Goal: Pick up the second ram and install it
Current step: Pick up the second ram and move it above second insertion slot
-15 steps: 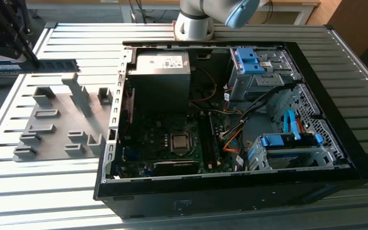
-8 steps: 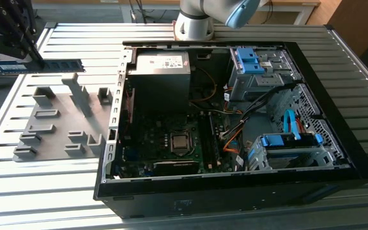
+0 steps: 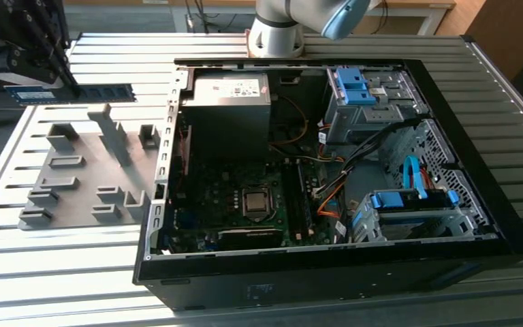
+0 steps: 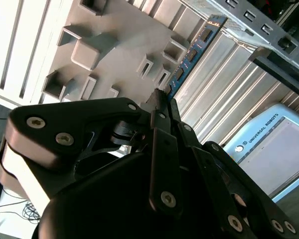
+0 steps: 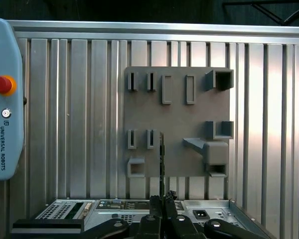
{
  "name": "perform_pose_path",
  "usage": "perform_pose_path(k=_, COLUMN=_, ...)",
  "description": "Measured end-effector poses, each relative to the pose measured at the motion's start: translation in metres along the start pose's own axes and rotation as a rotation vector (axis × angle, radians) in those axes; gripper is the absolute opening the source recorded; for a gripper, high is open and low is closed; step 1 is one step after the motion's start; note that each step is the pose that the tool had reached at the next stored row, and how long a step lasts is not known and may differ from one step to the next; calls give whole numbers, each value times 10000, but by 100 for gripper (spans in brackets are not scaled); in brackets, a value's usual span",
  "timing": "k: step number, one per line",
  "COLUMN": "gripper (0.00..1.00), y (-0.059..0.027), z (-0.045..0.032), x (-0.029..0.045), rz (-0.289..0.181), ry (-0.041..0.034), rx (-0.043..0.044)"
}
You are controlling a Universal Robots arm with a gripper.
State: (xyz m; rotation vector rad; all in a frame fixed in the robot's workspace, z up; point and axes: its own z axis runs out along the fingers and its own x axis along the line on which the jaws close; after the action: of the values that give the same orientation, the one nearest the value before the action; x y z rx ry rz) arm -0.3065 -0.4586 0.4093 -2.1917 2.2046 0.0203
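Exterior view, black two-finger pincer clenched on the middle of long thin blue-green ram stick, stick held level over grey slotted fixture plate, open black computer case beside the plate, at the exterior view's right.

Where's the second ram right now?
The second ram is at the exterior view's upper left, clamped in the gripper above the far end of the grey fixture plate, left of the open computer case.
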Motion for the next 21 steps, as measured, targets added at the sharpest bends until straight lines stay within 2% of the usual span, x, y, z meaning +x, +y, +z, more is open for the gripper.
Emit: perform_pose_path(k=21, gripper=14, y=-564, z=14, x=-3, rz=1, ry=0, rx=-1)
